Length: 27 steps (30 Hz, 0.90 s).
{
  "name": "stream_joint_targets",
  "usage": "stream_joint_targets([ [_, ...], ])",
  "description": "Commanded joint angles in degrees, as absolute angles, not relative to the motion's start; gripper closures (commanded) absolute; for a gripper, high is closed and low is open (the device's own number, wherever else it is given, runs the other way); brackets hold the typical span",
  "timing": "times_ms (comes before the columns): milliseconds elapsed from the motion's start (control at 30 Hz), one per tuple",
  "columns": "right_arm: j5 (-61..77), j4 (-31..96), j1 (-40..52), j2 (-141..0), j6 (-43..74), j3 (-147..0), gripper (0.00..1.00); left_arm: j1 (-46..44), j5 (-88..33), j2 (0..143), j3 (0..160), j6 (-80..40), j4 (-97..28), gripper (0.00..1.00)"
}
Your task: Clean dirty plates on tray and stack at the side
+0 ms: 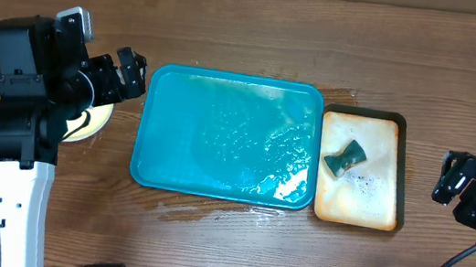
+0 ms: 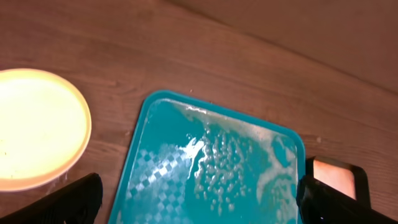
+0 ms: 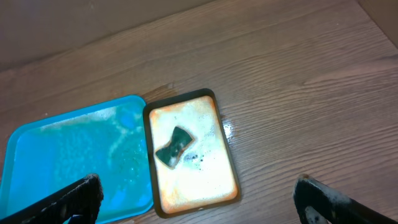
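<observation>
Teal tray [image 1: 220, 131] lies wet and bare, the plates [image 2: 37, 127] set just left of it, so I judge washing done, hence left gripper [image 1: 133, 72] and right gripper [image 1: 447, 176] hang spread wide, empty.

Soft, even light from above; crisp overhead view, softer wrist views.

White glare breaks up the wet tray [image 1: 184, 136], strongest near its lower right corner, and shows again as bright streaks in the left wrist view. The plate [image 2: 34, 127] there is overexposed, its pale yellow washed almost to white. The dark fingers [image 2: 74, 199] along the bottom edge of each wrist view are blurred and out of focus. The tabletop [image 1: 260, 35] keeps a clear wood grain, with only faint, short shadows.
</observation>
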<state>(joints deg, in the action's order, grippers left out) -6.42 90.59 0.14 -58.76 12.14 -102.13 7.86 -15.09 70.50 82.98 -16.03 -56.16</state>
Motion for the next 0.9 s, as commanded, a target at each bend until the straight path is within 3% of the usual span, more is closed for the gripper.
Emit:
stream_joint_targets([
  [0, -7.05, 90.37, 0.34, -58.52, 11.94, -102.83, 0.0, 7.79, -17.58, 69.71, 84.07, -12.71, -53.65, 0.0],
  [433, -7.05, 90.37, 0.34, -58.52, 11.94, -102.83, 0.0, 7.79, -27.92, 67.02, 84.05, -9.98, -28.49, 0.0],
  [867, -7.05, 90.37, 0.34, -58.52, 11.94, -102.83, 0.0, 7.79, -17.12, 50.78, 79.53, -5.72, -26.74, 0.0],
])
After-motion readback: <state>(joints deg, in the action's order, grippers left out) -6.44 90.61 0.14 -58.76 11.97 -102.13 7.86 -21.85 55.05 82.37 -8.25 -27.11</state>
